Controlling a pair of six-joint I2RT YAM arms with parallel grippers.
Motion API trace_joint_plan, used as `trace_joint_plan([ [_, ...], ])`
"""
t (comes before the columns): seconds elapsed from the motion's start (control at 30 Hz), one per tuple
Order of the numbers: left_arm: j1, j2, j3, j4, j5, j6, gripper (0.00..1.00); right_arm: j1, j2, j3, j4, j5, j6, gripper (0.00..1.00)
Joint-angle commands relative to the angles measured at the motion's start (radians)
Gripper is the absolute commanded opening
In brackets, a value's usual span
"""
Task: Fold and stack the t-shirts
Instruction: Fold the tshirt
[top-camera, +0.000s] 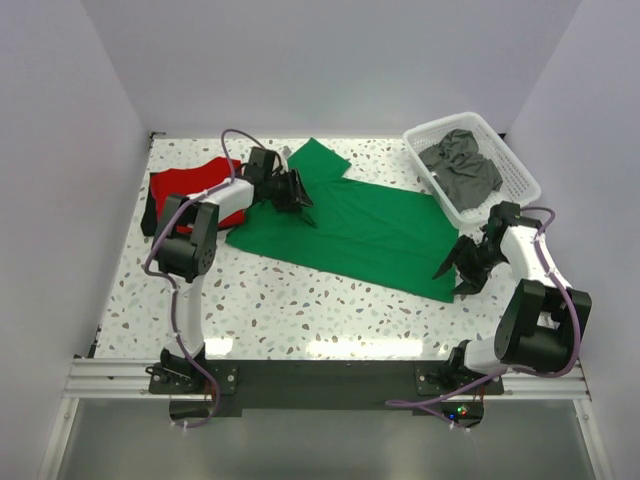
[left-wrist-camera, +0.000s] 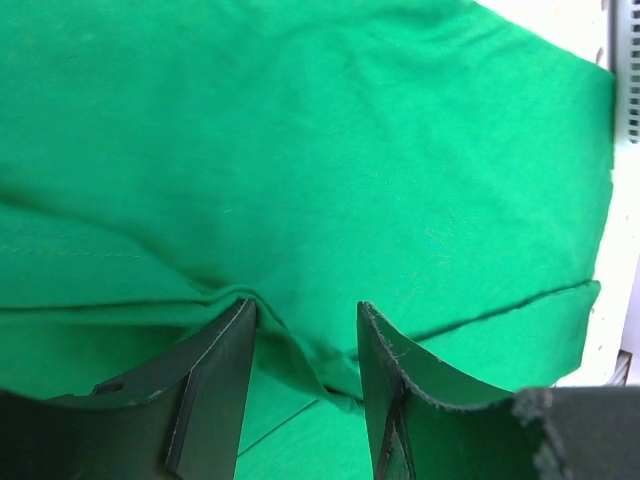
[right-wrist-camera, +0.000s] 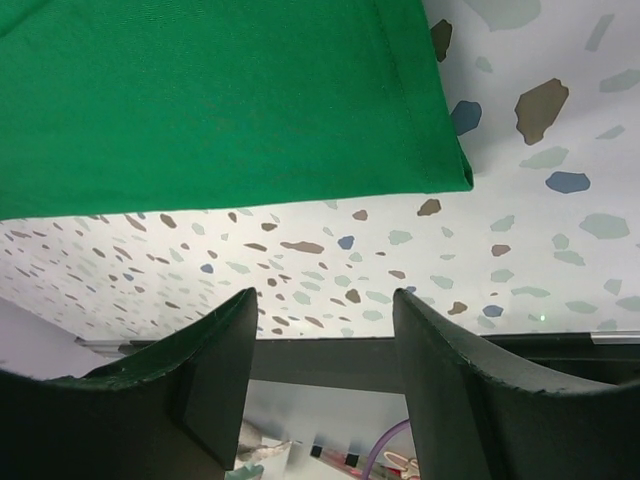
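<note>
The bright green t-shirt (top-camera: 350, 225) lies spread flat across the middle of the table. My left gripper (top-camera: 293, 190) rests on its upper left part. In the left wrist view the left gripper (left-wrist-camera: 305, 310) is open, with a raised fold of the green t-shirt (left-wrist-camera: 300, 150) between its fingers. My right gripper (top-camera: 460, 268) is open and empty just off the shirt's near right corner. In the right wrist view that gripper (right-wrist-camera: 325, 295) is above bare table, with the green t-shirt's corner (right-wrist-camera: 220, 100) beyond it. The red t-shirt (top-camera: 195, 190) lies folded at the far left. Dark grey t-shirts (top-camera: 460, 165) lie in the basket.
The white lattice basket (top-camera: 520, 165) stands at the back right, close to my right arm. The speckled table (top-camera: 300, 310) is walled on the left, back and right. A dark strip lies beside the red shirt's left edge (top-camera: 149, 215).
</note>
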Motion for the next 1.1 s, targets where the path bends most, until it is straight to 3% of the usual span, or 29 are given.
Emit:
trace_joint_plan([
  [0.0, -0.024, 0.010, 0.041, 0.087, 0.042, -0.017, 0.49, -0.001, -0.044, -0.010, -0.019, -0.007, 0.013, 0.60],
  [0.47, -0.071, 0.060, 0.119, 0.245, 0.134, -0.080, 0.51, -0.001, -0.053, -0.006, -0.024, -0.003, 0.009, 0.60],
  [0.67, -0.064, -0.012, 0.118, 0.222, 0.137, -0.057, 0.54, 0.001, -0.056, 0.027, 0.008, -0.018, 0.006, 0.59],
  [0.9, -0.021, -0.173, -0.045, 0.011, -0.062, 0.070, 0.55, 0.005, 0.033, 0.094, 0.091, -0.058, 0.010, 0.59],
  [1.07, -0.005, -0.283, -0.224, 0.004, -0.128, 0.122, 0.56, 0.067, 0.131, 0.128, 0.168, -0.072, 0.028, 0.59],
])
